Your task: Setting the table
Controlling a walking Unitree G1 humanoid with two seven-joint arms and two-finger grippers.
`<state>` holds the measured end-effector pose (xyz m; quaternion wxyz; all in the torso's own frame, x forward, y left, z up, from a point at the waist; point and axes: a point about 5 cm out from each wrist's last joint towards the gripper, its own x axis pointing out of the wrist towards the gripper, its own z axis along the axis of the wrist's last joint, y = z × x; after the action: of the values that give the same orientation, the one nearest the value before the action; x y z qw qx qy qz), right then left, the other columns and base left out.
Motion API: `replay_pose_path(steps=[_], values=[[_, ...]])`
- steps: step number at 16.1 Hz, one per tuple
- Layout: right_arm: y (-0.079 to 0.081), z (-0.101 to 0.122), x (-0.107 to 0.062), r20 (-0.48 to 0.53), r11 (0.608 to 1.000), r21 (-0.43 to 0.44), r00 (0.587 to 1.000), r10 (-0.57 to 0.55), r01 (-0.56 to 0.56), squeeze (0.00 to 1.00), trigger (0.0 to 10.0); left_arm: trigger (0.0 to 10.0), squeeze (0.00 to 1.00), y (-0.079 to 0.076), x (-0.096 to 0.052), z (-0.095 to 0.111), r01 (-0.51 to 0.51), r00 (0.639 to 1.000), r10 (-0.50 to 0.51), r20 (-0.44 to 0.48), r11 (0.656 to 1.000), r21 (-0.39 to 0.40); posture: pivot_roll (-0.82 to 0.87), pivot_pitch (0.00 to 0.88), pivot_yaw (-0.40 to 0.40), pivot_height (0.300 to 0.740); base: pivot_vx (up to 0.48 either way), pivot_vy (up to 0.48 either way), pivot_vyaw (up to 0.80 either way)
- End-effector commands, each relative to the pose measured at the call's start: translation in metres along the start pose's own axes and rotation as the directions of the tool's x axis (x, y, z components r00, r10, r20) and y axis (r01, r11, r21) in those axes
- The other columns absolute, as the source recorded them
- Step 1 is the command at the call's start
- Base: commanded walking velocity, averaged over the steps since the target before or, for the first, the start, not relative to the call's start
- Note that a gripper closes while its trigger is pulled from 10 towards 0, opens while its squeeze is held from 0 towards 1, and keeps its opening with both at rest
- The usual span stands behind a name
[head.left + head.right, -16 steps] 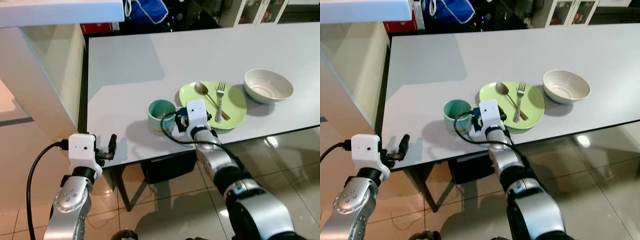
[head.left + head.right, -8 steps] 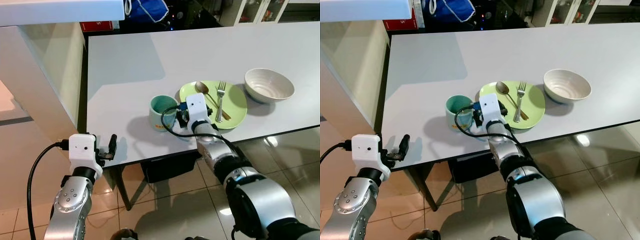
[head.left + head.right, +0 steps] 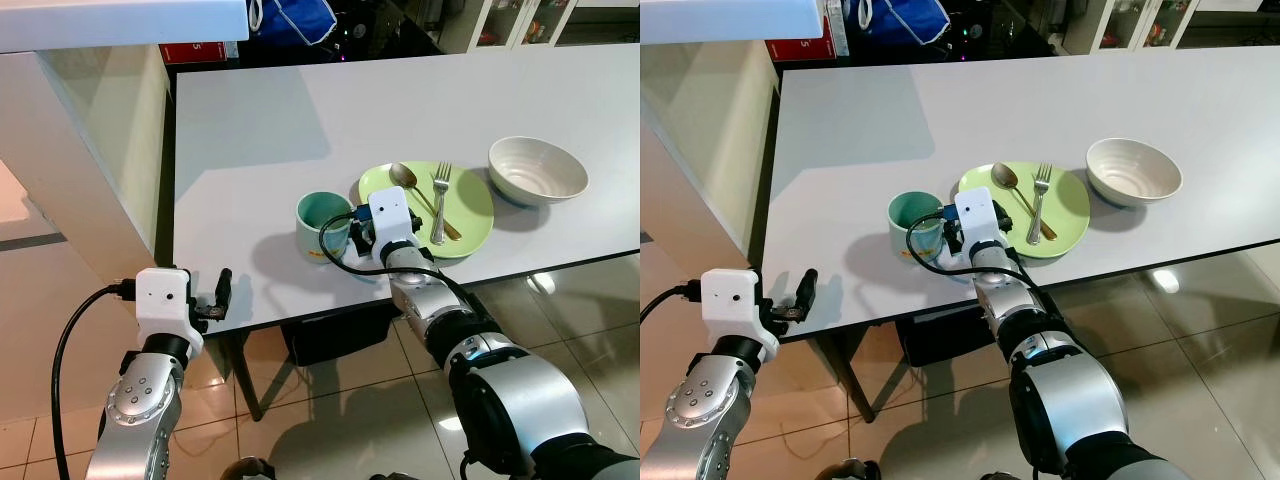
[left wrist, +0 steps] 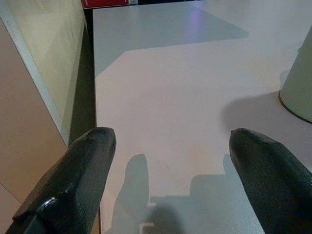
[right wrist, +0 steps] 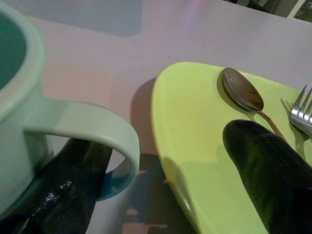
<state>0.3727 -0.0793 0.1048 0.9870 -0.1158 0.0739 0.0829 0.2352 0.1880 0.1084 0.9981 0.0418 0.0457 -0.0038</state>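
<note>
Mug (image 3: 323, 226) stands on the desk (image 3: 260, 140), its handle (image 5: 105, 134) between the wide jaws of the right gripper (image 3: 362, 232) (one finger threaded through). Closing may tip it or strike the plate (image 3: 470, 205) just beside. Left gripper (image 3: 222, 294) hovers apart, jaws wide.

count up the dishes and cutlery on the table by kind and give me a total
Mug: 1
Plate: 1
Bowl: 1
Spoon: 1
Fork: 1
Total: 5
</note>
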Motion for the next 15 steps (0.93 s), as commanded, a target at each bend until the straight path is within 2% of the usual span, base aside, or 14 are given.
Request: replay_pose_path(steps=[1,9,10,15], values=[[0.0016,0.0064,0.0021,0.013,1.0,-0.013,1.0,0.005,-0.005,0.0,10.0,10.0,0.0,-0.0012,-0.0006,0.0001,-0.005,1.0,0.005,-0.002,1.0,0.003,0.14,0.084,-0.026,0.74,0.0,0.0,0.0],[0.003,0.0119,0.0032,0.038,1.0,-0.027,0.999,0.013,-0.012,0.0,10.0,10.0,0.0,-0.0038,0.0004,0.0005,-0.003,1.0,0.003,0.002,1.0,-0.004,0.14,0.084,-0.032,0.74,0.0,0.0,0.0],[0.0027,0.0125,0.0033,0.042,1.0,-0.022,0.999,0.013,-0.012,0.0,0.0,10.0,0.0,-0.004,0.0008,0.0005,-0.003,1.0,0.003,0.002,1.0,-0.005,0.14,0.084,-0.033,0.74,0.0,0.0,0.0],[0.0022,0.0129,0.0035,0.04,1.0,-0.02,0.999,0.013,-0.012,0.0,0.0,10.0,0.0,-0.0053,0.0011,0.0005,-0.001,1.0,0.001,0.003,1.0,-0.008,0.14,0.084,-0.034,0.74,0.0,0.0,0.0]])
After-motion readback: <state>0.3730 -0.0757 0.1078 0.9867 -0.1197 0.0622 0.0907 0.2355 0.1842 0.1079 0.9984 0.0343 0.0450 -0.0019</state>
